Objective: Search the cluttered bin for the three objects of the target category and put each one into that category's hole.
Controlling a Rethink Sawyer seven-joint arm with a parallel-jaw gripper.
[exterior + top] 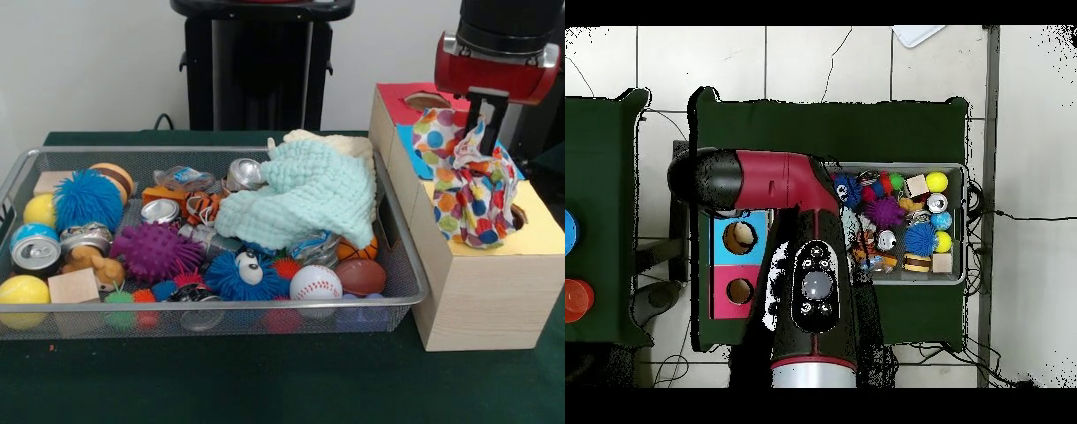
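Gripping a polka-dot cloth [472, 190] above the yellow-topped box [494, 283], the fingers [484, 119] hang beside the cluttered bin [402, 265].

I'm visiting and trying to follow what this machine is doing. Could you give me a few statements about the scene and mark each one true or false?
1. A polka-dot cloth hangs from the gripper above the yellow-topped box. True.
2. The mint-green cloth lies on the floor beside the table. False: it lies in the wire bin, on top of the toys.
3. A white baseball sits in the bin near its front edge. True.
4. The bin holds nothing but cloths. False: it holds cans, balls, spiky toys and wooden blocks too.
5. The polka-dot cloth has already gone fully down the hole. False: most of it shows above the box top.
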